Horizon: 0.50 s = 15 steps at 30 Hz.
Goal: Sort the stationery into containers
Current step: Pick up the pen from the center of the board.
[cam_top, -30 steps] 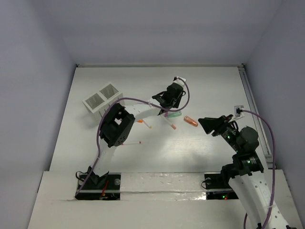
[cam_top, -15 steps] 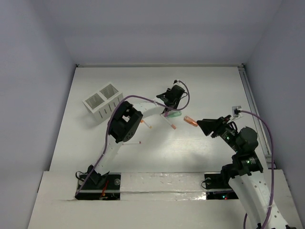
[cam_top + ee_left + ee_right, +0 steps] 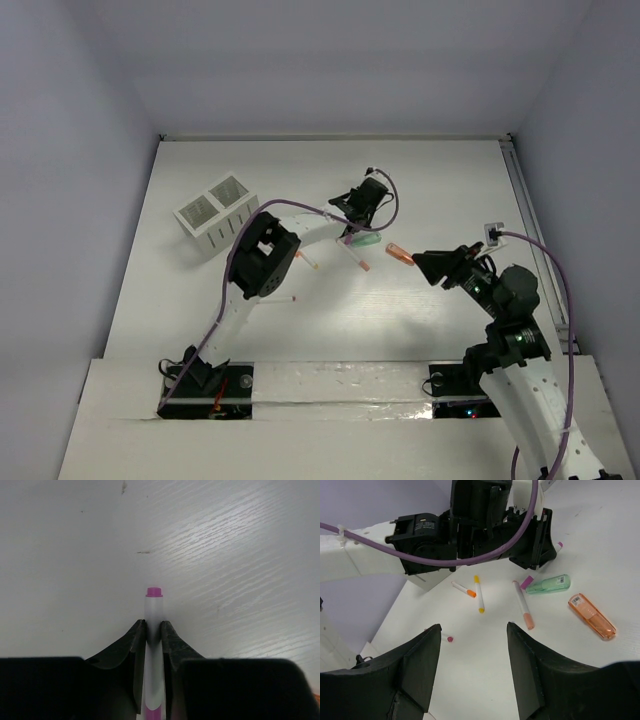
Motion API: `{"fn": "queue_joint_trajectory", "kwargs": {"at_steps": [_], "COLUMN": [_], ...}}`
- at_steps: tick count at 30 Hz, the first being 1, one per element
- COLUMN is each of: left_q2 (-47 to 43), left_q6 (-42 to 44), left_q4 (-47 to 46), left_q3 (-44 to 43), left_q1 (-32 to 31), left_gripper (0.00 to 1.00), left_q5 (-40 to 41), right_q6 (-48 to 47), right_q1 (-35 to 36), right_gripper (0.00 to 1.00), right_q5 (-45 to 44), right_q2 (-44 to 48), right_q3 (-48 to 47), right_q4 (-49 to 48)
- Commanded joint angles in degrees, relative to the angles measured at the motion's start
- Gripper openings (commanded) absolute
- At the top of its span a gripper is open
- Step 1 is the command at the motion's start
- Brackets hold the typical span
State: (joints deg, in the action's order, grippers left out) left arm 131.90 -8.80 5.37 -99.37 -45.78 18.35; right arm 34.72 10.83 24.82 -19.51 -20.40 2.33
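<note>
My left gripper (image 3: 361, 207) is shut on a thin white pen with pink ends (image 3: 154, 611), held low over the table; it also shows in the right wrist view (image 3: 526, 583). Beside it lie a translucent green capsule (image 3: 549, 584), an orange capsule (image 3: 591, 615) and a white pen with an orange cap (image 3: 523, 604). A yellow-capped pen (image 3: 478, 594), an orange-tipped pen (image 3: 463, 588) and a pink-tipped pen (image 3: 446, 638) lie further left. My right gripper (image 3: 474, 626) is open and empty, just right of the orange capsule (image 3: 401, 254). The white two-compartment box (image 3: 217, 211) stands at the far left.
The left arm's elbow (image 3: 262, 260) hangs over the table between the box and the pens. A raised rail (image 3: 525, 215) runs along the table's right edge. Grey walls enclose the table at the back and both sides.
The left arm's elbow has swung right and up, and its gripper has shifted slightly while staying shut on the pen. The right gripper has edged a little toward the orange capsule.
</note>
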Motion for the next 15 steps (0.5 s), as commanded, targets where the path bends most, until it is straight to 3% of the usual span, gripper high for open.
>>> {"fn": "queue_joint_trajectory", "kwargs": {"at_steps": [1, 8, 15], "left_q2": [-0.4, -3.9, -15.4], "left_q6": [0.4, 2.4, 2.2], "left_q4": [-0.4, -1.1, -4.9], "left_q3": [0.4, -0.2, 1.3], "left_q1": [1.9, 3.8, 5.4], "left_gripper": [0.02, 0.0, 0.0], "left_q5": [-2.9, -1.7, -2.5], "right_q6": [-0.5, -1.6, -1.0], "right_q1": [-0.4, -0.4, -0.4], "right_gripper": [0.61, 0.6, 0.6], "right_q5": [0.5, -0.4, 0.3], "right_q2": [-0.6, -1.3, -2.6], "right_q3": [-1.7, -2.8, -1.6], "right_q4": [-0.8, 0.0, -1.8]}}
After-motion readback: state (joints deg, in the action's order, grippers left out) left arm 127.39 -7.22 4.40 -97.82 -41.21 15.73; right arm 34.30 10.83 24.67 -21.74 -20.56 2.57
